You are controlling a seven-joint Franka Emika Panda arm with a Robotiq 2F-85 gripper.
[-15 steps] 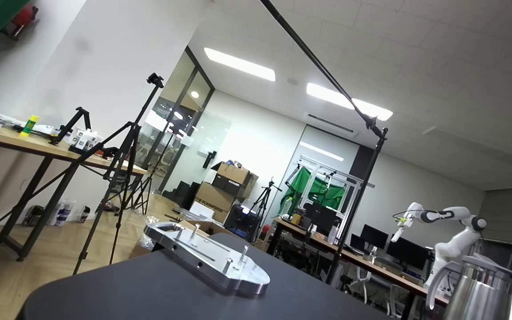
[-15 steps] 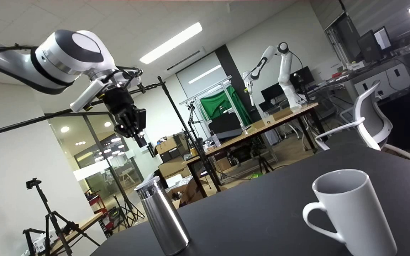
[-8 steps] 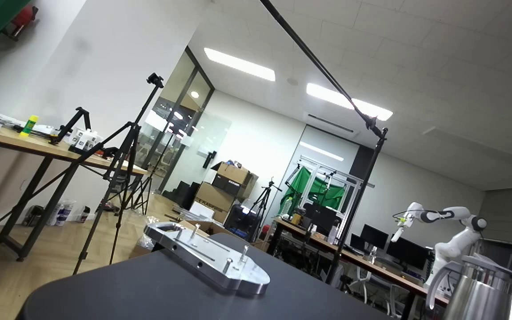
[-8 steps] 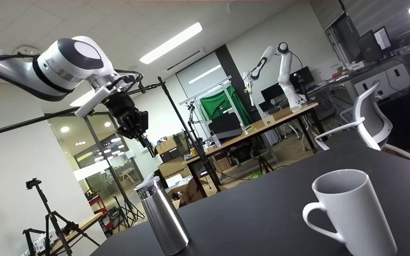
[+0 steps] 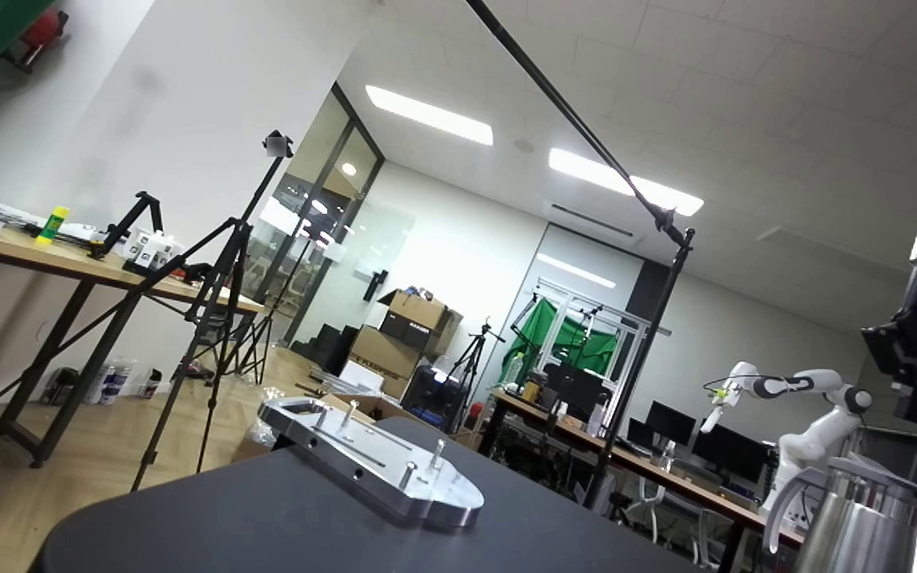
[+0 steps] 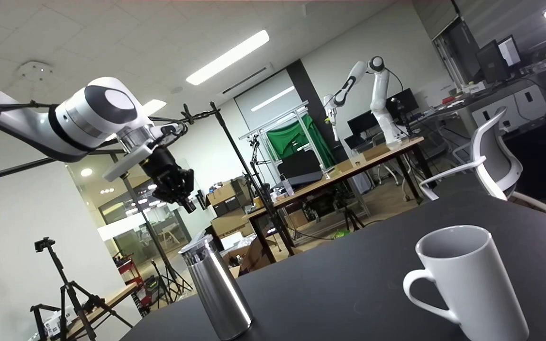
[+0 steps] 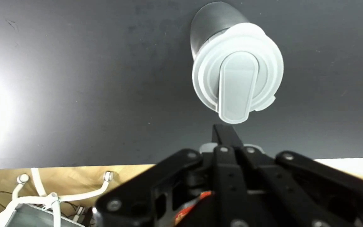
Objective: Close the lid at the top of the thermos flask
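Low in the wrist view, the gripper [image 7: 225,130] could slip if it comes down crooked. Its fingers [image 7: 228,138] are pressed together with no gap, holding nothing and touching nothing. Past them, above and right of the middle, the lid [image 7: 237,88] looks raised, not closed yet. Under it, the flask [image 7: 211,23] stands on the black table [image 7: 121,63]; a hard sideways push could tip it.

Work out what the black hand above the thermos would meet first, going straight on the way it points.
Probably the raised flap on the thermos lid: in both exterior views the hand points down towards it, though exact depth is unclear.
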